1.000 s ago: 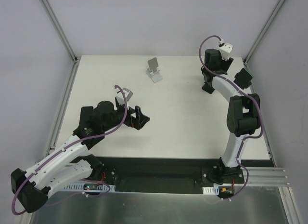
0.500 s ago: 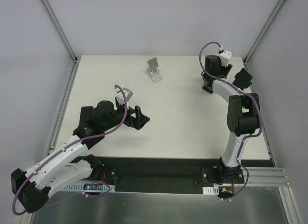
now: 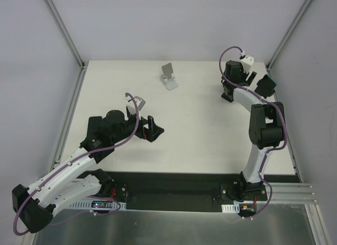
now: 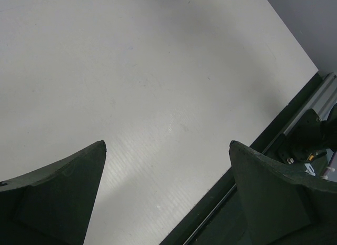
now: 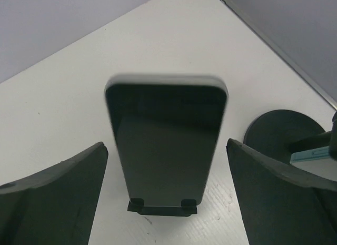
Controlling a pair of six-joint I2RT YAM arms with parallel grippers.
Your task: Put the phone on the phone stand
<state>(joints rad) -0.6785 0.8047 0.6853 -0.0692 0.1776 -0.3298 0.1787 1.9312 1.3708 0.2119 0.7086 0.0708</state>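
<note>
The dark phone (image 5: 166, 137) stands upright in a small black holder (image 5: 162, 208) at the table's far right; in the top view the object to its right has a teal edge. My right gripper (image 5: 166, 145) is open, its fingers on either side of the phone's lower part and a little short of it, not touching. In the top view this gripper (image 3: 253, 77) sits at the phone. The silver phone stand (image 3: 168, 76) stands empty at the far middle of the table. My left gripper (image 3: 152, 129) is open and empty over bare table (image 4: 167, 145).
The table's front edge and black rail (image 4: 295, 145) lie right of the left fingers. The round black base of the teal-edged object (image 5: 284, 130) sits just right of the phone. The right wall post (image 3: 288, 31) is close behind the phone.
The right gripper has lowered the phone at the far right and opened to release it. The left arm and the silver stand have not moved.
</note>
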